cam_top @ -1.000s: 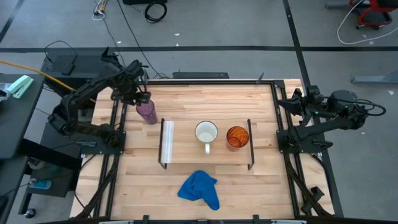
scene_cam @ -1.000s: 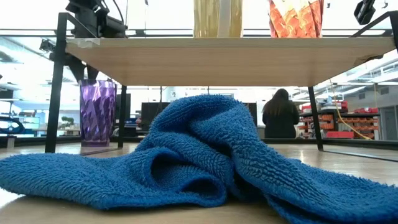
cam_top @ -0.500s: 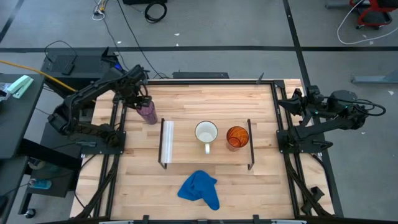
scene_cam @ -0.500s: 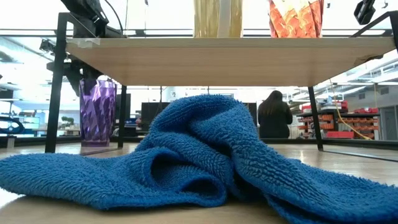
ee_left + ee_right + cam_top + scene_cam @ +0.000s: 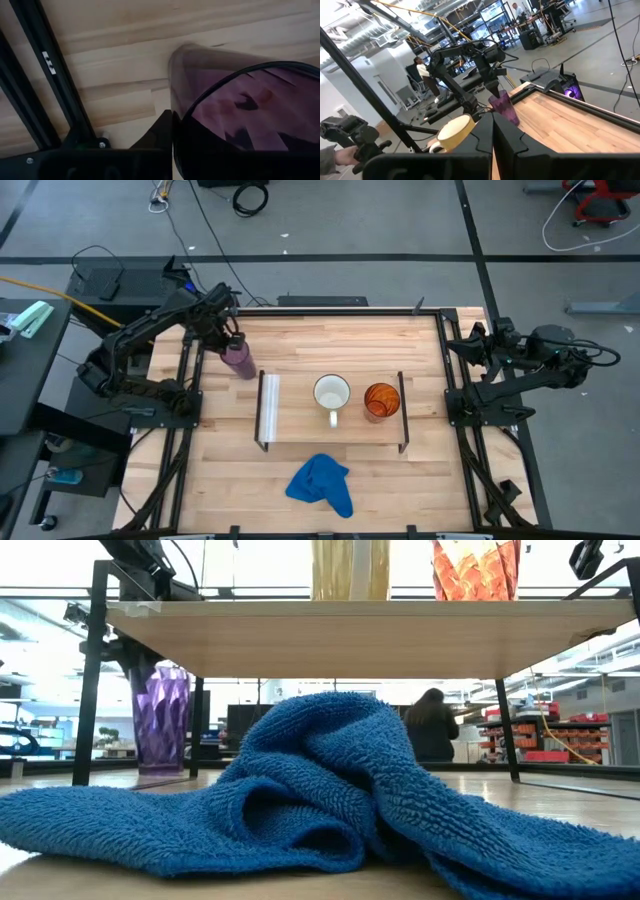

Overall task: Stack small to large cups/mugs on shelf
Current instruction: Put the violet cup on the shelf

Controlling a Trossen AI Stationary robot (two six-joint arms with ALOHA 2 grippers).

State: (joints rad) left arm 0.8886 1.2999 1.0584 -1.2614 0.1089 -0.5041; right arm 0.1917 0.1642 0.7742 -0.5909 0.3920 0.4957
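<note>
Purple cup (image 5: 238,359) tilts, clamped in the left gripper (image 5: 231,340) beside the shelf (image 5: 300,420).

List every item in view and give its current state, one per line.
purple cup: gripped by the left gripper, tilted, off the shelf
white mug: upright on the shelf, empty
orange cup: upright on the shelf beside the mug
shelf: standing on the table
blue cloth: crumpled on the table
right gripper: parked at the table's edge
</note>
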